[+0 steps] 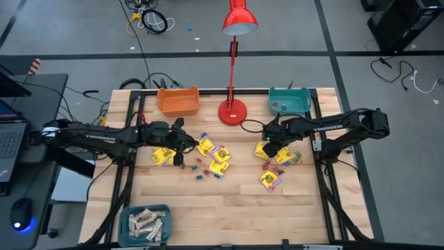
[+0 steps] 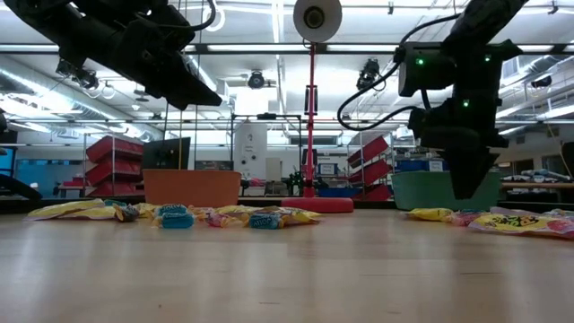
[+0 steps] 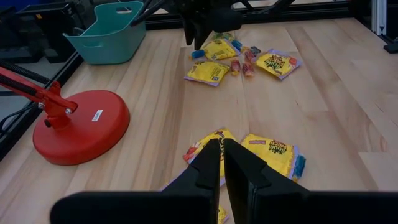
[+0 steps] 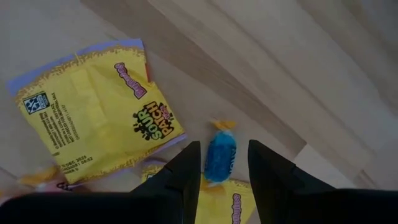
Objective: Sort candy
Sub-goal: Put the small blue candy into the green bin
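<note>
Right jaws: spread, my right gripper (image 4: 221, 163) pointing down with a blue sweet (image 4: 220, 155) lying on the wood between the two fingers (image 4: 184, 169), not pinched.
Left jaws: pressed together with nothing in them; my left gripper (image 3: 222, 163) is raised over yellow packets (image 3: 270, 152) near the middle of the table (image 1: 236, 208).
Candy, right cluster: yellow packets (image 1: 270, 180) and small red and blue pieces lie loose under and beside my right gripper (image 1: 271, 150), in front of the teal bin (image 1: 289, 102).
Candy, left cluster: more yellow packets (image 1: 220, 155) with blue, red and brown bits scattered between them, just ahead of my left gripper (image 1: 186, 144).
Candy look: the packet (image 4: 87, 109) beside my right fingers is square, yellow with dark print and a pale crimped edge; the blue sweet has twisted yellowish ends.
Teal bin: back right corner of the table; I see a few small pieces on its floor, too small to tell apart.
Orange bin (image 1: 177, 101): back left of the lamp (image 1: 233, 111); it looks empty.
Grey-blue bin (image 1: 145, 223): front left corner, holding a heap of pale beige bars (image 1: 147, 222).
Lamp: red, its round base standing between the orange and teal bins.
</note>
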Controlling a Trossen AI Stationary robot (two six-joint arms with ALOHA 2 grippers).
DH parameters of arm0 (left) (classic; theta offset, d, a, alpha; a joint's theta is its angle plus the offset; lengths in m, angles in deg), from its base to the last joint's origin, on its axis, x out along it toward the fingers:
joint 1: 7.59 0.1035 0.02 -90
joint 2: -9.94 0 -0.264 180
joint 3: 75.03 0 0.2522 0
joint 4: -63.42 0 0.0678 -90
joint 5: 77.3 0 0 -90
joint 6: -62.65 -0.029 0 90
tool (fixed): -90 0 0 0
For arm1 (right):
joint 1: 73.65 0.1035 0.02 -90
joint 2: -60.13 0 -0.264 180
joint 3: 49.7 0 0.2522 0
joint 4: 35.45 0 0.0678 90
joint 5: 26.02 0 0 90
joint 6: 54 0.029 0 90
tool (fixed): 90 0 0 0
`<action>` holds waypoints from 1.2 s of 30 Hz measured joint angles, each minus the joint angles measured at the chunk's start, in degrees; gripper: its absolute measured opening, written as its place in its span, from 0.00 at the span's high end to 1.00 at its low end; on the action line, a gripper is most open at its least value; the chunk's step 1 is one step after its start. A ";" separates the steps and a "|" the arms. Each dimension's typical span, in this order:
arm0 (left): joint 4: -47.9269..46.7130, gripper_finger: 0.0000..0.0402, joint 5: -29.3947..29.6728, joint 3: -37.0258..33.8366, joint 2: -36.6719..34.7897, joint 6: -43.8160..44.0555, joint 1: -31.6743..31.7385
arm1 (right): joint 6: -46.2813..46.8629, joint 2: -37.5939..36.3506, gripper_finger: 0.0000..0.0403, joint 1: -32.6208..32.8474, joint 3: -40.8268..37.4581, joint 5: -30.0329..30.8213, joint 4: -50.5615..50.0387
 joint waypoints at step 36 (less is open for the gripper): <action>0.02 0.94 0.00 0.00 0.00 0.02 0.00 | 3.82 -0.07 0.72 0.11 -7.50 0.02 6.84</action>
